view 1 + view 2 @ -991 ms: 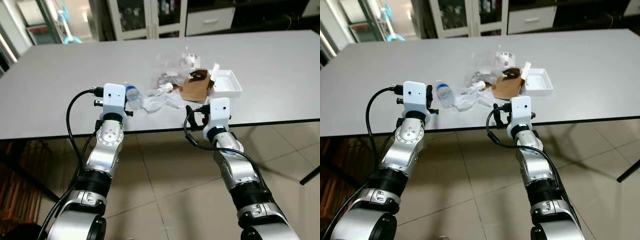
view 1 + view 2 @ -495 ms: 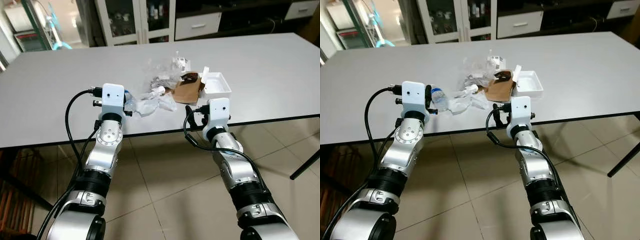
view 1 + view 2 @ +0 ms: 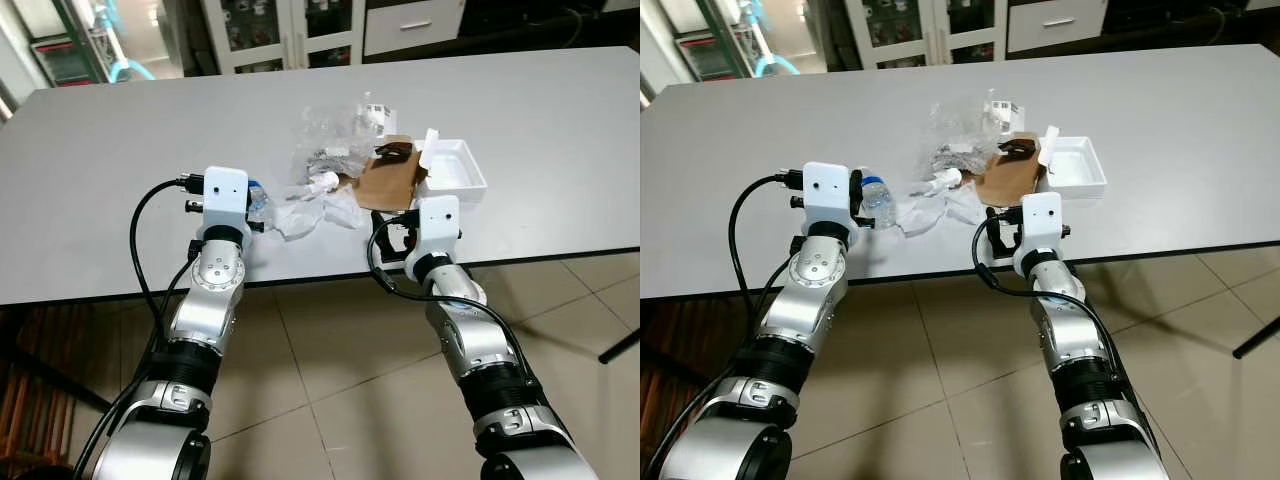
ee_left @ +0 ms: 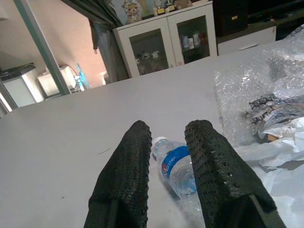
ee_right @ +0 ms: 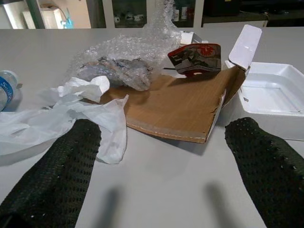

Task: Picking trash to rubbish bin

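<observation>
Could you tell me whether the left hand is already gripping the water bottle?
No, the left hand is open, and the water bottle lies on the table beyond its fingers.

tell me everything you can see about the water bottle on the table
The water bottle is small and clear plastic, with a blue label bearing white lettering and a pale cap. It lies on its side on the grey table, at the left end of the trash pile, its near end by crumpled white plastic. The left gripper is lined up on it, open, one finger to each side, not gripping it. How much water it holds cannot be told.
</observation>
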Tool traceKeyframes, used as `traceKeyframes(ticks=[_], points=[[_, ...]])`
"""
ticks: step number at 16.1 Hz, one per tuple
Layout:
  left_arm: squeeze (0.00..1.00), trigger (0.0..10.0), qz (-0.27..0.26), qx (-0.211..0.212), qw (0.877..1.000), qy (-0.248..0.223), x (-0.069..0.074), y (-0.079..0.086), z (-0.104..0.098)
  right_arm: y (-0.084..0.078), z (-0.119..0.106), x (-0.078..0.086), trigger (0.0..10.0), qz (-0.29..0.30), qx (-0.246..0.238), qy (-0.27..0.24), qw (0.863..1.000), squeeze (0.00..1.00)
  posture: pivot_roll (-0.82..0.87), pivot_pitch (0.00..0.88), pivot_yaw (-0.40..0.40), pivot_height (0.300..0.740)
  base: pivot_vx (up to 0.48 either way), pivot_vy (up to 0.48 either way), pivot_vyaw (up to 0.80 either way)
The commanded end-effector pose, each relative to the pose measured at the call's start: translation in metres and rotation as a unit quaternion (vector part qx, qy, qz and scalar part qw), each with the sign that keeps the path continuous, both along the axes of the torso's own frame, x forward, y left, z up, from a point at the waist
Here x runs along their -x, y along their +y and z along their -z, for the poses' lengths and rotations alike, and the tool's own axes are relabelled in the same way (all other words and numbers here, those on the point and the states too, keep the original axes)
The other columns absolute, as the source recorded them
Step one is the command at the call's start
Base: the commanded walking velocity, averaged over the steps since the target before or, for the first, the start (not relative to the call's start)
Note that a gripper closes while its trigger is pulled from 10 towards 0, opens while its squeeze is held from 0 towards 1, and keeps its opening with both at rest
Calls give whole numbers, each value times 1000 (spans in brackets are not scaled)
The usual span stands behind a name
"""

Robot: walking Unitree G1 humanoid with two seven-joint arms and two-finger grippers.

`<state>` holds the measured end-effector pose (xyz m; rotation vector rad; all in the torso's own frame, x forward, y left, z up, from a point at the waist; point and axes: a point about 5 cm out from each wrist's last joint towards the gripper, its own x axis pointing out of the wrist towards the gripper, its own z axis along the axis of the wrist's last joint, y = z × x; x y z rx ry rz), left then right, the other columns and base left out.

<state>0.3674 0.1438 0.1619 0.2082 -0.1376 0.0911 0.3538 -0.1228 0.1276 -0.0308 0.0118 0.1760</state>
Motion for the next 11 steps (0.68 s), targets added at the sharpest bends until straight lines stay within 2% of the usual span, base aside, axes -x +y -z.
traceKeyframes(ticks=[1,11], points=[[0,10000,3,3,1000,-6,0,1,-3,0,-4,-1,10000,0,-2,-3,1000,0,-47,41,66,740,307,0,0],[0,10000,3,4,1000,-9,0,0,-3,1,-3,0,10000,-2,-2,-3,1000,0,-50,31,66,740,363,0,0]])
